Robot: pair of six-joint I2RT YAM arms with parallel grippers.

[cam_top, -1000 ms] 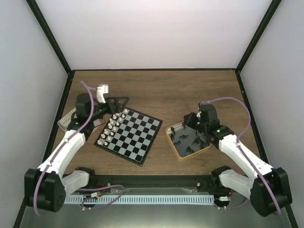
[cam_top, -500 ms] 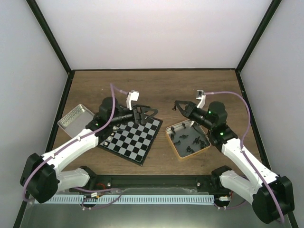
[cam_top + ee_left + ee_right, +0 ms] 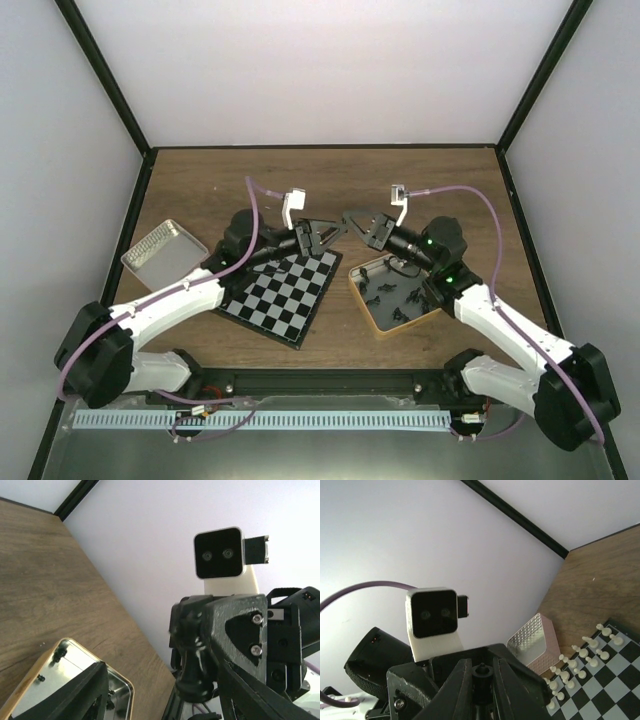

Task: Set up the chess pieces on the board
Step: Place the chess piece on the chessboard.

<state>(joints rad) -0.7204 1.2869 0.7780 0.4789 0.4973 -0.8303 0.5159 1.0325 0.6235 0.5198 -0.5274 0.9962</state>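
Apparently a midair handover: right gripper (image 3: 352, 220) clamped on black piece (image 3: 192, 665), left gripper (image 3: 330, 232) spread around it; left must close next

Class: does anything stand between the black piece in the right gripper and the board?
Only the left gripper, open and facing the right gripper near the board and its far edge. The black piece has no other visible obstacle.
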